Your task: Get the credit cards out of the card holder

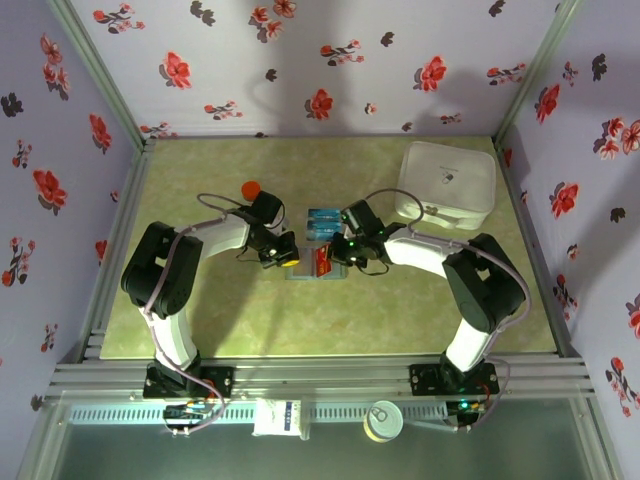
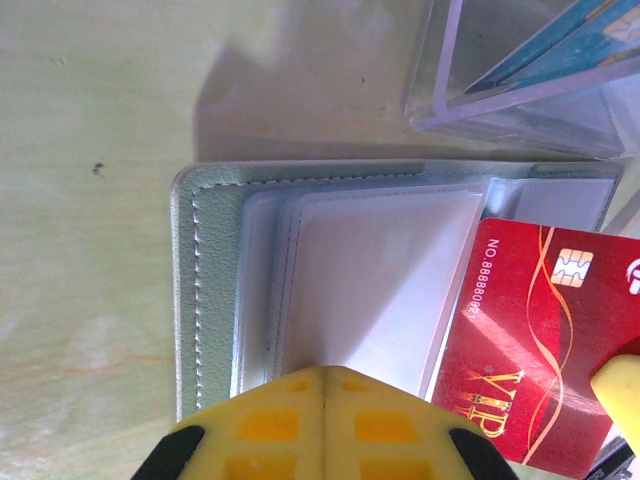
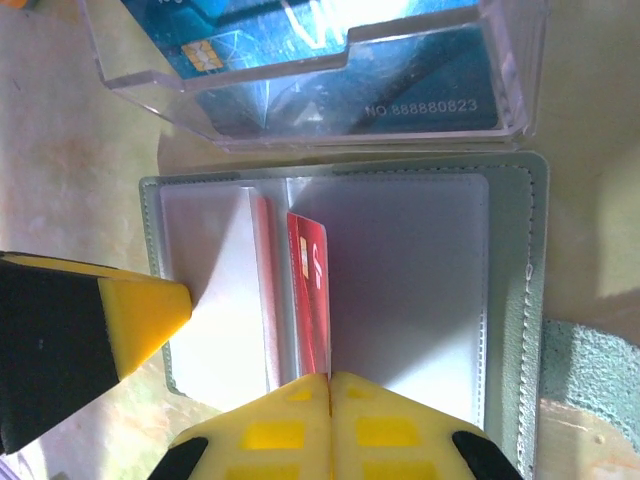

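Holder (image 3: 410,290) lies open, inside up, near the middle of the bench (image 1: 200,310), between the two pincers. Red card (image 2: 530,340) rises tilted out of the holder by its centre fold, pinched in the right pincer (image 3: 328,385), whose jaws are closed on it. Left pincer (image 2: 325,388) is closed with nothing in it, its tips resting on a clear sleeve of the holder's other panel. Clear box (image 3: 515,70) sits just beside the holder's far edge, with blue cards (image 3: 280,30) inside. White box (image 1: 447,180) lies in the bench's far right corner.
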